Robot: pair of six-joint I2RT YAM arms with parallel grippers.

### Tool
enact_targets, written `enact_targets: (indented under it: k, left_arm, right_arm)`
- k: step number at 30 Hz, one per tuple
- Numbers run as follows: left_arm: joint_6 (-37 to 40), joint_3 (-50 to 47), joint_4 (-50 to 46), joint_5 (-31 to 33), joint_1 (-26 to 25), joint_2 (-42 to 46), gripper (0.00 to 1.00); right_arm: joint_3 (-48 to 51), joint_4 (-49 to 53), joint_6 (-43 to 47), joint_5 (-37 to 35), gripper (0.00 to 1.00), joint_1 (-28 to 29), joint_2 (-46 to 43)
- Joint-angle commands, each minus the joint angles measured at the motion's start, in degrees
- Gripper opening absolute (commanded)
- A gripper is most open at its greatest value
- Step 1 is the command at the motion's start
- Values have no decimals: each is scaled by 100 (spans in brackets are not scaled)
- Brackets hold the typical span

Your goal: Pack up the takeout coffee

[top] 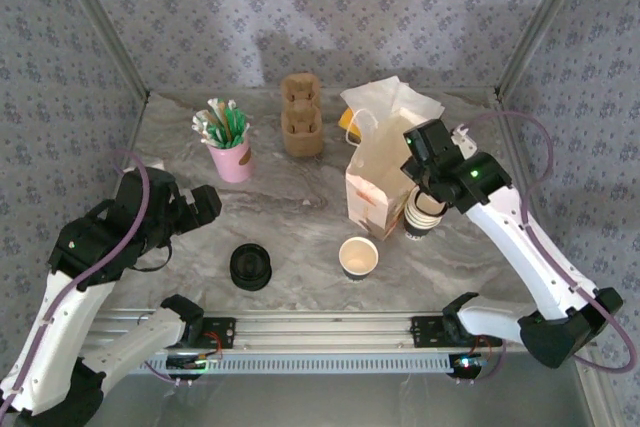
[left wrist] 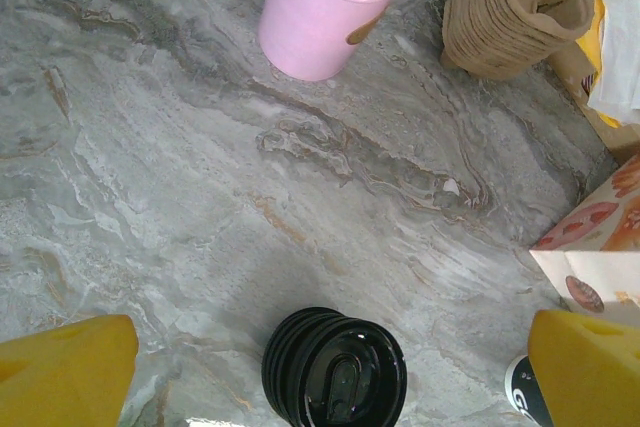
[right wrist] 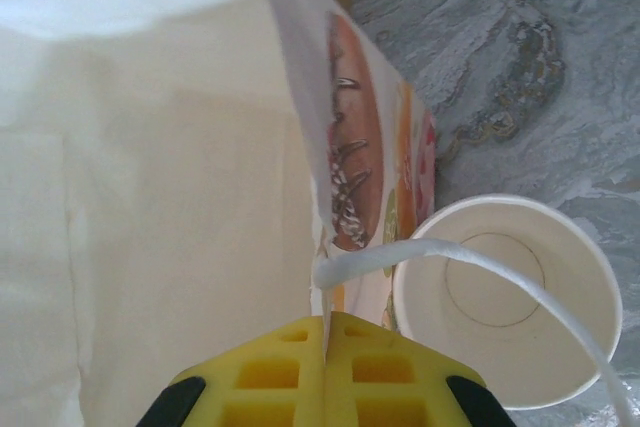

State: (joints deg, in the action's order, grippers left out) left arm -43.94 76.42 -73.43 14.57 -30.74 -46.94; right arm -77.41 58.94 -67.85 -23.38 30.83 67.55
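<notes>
Top external: the lidless paper cup (top: 358, 258) stands just beside the paper bag (top: 378, 182), near the black lid stack (top: 249, 266). Right gripper (right wrist: 325, 357) is clamped on the bag's rim; left gripper (left wrist: 325, 362) gapes wide and empty over the lids. Cup looks light, thin-walled and crushable, so take it gently at mid-wall.

Lab booth: patterned backdrop (top: 300, 7), aluminium frame (top: 330, 329) (marble-look tabletop (top: 300, 232)).

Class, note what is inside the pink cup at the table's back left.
A bundle of thin green and white sticks stands in the round pink plastic cup, tops poking out. The opaque wall hides their lower ends and the cup's bottom.
</notes>
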Motion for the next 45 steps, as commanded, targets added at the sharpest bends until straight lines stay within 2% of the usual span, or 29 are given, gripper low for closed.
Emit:
enact_targets:
  k: [1,4,7,9,12,17,20,22,27,30,32,33,37,42,45]
  left_arm:
    - [79,-13,17,-24,31,27,100]
    - [91,-22,30,-31,30,-3,100]
    - [93,-41,47,-26,26,-13,100]
    - [92,-62,61,-42,26,-20,100]
    - [112,-51,46,-60,29,-30,100]
    - [132,-12,22,-77,29,-57,99]
    - [128,40,-20,-118,28,-86,100]
    - [110,85,-89,-204,24,-130,100]
    - [177,325,-751,-638,28,-479,99]
    - [313,391,-1276,-1065,25,-762,97]
    - [488,318,-1483,-1445,18,-883,94]
    - [563,269,-1608,-1548,16,-936,93]
    - [770,-23,-1938,-1559,-8,-1013,85]
    - [787,-366,-2124,-1372,-54,-1142,81]
    - [587,-349,-2113,-1073,-54,-1030,82]
  right_arm:
    - [209,-104,-496,-310,0,-111,-214]
    - [339,-192,-605,-301,0,-205,-293]
    - [343,-233,-603,-261,7,-261,-285]
    - [339,-251,-597,-217,19,-285,-273]
    - [264,-277,-447,-135,33,-322,-264]
    - [-172,-38,-24,-84,49,-349,-203]
    - [-491,269,124,-313,61,-350,-286]
    - [-636,256,572,-472,68,-347,-436]
    - [-1013,257,1532,-357,70,-294,-783]
    - [-1325,226,2427,92,68,-102,-814]
    - [-1559,291,2889,351,66,199,-764]
    - [-1681,329,3123,395,65,535,-715]
    - [-2065,591,3728,106,61,2273,-319]
    - [-2011,1234,3430,93,54,3770,577]
    - [-1611,1264,3235,356,51,4208,1108]
